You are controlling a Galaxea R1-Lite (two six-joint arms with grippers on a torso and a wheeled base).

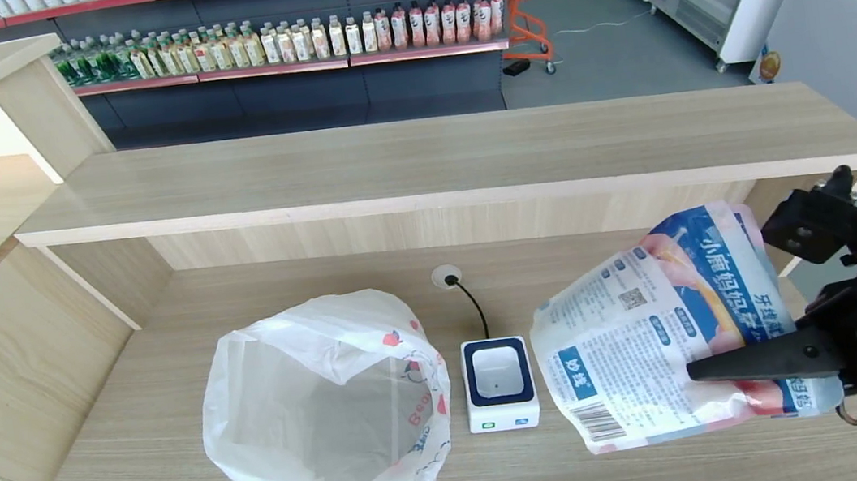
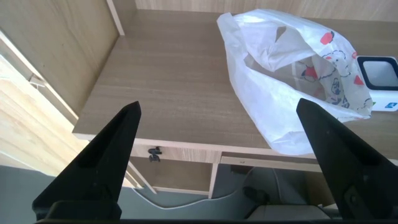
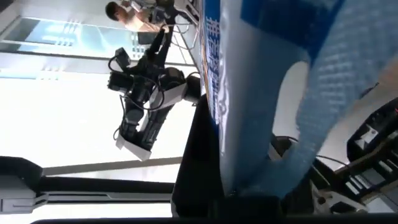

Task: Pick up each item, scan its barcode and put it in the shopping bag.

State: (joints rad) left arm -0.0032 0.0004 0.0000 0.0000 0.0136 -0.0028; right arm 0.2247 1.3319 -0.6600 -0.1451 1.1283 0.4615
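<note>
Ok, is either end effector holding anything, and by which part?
The right end effector grips the blue-and-white pouch by its right-hand edge; the left end effector is open and empty.

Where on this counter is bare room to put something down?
Bare: the light wooden counter between its left wall and the white plastic shopping bag, and behind the bag. Crowded: bag, white square scanner and held blue printed pouch sit close.

Bottom of white translucent plastic shopping bag (image 1: 327, 416) cut off at head view's edge; blue-white printed pouch (image 1: 652, 327) partly behind right gripper (image 1: 718, 366).
</note>
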